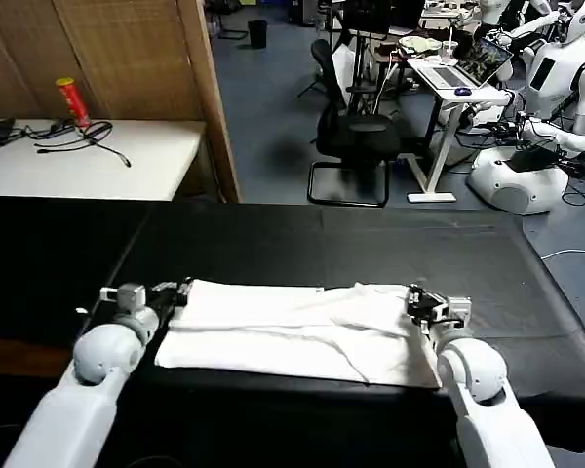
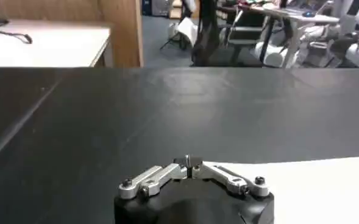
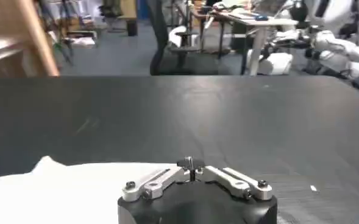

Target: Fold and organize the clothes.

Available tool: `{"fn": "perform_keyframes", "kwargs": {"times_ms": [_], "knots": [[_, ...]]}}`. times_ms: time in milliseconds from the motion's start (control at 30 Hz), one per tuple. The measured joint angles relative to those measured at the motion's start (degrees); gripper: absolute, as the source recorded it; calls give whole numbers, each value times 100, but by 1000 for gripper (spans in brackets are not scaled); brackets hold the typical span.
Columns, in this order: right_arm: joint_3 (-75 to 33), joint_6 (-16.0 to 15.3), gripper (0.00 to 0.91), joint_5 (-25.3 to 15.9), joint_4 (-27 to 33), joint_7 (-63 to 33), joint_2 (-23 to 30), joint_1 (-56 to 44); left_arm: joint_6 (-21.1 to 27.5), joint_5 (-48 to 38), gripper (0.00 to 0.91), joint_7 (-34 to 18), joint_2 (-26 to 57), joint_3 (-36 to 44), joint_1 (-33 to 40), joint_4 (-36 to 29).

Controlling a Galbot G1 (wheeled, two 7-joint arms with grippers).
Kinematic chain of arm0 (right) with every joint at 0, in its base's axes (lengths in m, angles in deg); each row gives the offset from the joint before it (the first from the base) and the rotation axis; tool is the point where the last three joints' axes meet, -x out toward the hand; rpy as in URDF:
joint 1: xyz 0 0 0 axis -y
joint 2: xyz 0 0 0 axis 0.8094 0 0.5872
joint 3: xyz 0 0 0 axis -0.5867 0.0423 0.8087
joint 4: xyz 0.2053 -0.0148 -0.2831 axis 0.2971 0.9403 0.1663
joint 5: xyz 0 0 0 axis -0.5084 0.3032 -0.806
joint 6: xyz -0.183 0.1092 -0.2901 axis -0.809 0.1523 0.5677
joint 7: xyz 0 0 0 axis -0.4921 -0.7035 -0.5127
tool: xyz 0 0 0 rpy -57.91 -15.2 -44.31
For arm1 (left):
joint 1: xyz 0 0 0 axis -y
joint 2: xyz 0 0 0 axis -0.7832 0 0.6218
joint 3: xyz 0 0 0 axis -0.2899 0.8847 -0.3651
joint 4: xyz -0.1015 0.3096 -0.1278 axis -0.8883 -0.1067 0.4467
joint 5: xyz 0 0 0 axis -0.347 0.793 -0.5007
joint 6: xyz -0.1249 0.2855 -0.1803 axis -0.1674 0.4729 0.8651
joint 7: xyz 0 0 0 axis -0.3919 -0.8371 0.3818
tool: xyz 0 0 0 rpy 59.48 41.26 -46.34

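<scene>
White T-shirt (image 1: pixel 292 327) lies folded into a flat band on the black table (image 1: pixel 370 244). Left gripper (image 1: pixel 175 291) and right gripper (image 1: pixel 416 302) sit at its ends; finger spread cannot be told. Looks soft, light, floppy; best pinched at end corners.

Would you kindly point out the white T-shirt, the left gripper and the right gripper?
T-shirt (image 1: pixel 292 327), head view, middle of the folded cloth.
Left gripper (image 1: pixel 180 291), head view, its tip at the shirt's left end.
Right gripper (image 1: pixel 414 302), head view, its tip at the shirt's right end.
</scene>
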Motion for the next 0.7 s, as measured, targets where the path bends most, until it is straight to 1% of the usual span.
{"fn": "perform_keyframes", "kwargs": {"times_ms": [267, 333, 467, 600, 700], "knots": [[-279, -61, 878, 389, -527, 9, -407, -235, -64, -169, 878, -20, 287, -295, -204, -237], [-379, -61, 878, 505, -730, 87, -451, -353, -63, -291, 878, 64, 343, -413, -313, -359], [-609, -41, 878, 753, -1161, 147, -463, -655, -157, -260, 878, 233, 247, -704, -707, -699], [-791, 4, 878, 772, -1530, 244, -451, -935, -232, -103, 878, 331, 44, -917, -1234, -1072], [-936, 47, 878, 784, -1813, 279, -440, -1145, -261, -65, 878, 372, -96, -991, -1476, -1156]]}}
